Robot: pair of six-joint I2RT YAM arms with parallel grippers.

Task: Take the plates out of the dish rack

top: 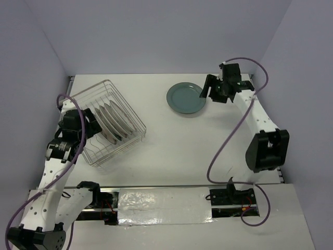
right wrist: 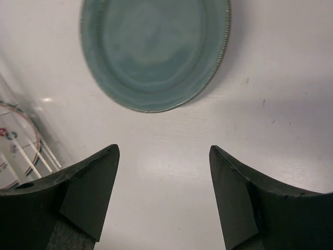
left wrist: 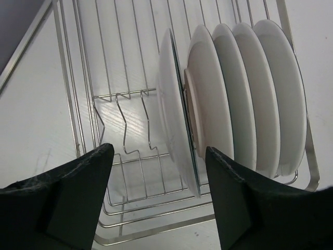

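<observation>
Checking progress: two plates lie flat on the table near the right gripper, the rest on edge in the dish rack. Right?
Not quite: only one, the grey-teal plate, lies flat on the table near the right gripper, as the top external view shows. The other plates stand on edge in the dish rack.

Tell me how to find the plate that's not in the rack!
On the white table, the square silver wire dish rack sits at the left. Look right of it, toward the far edge, for the round grey-teal plate. It alone lies flat on the table; the other plates stand on edge in the rack.
</observation>
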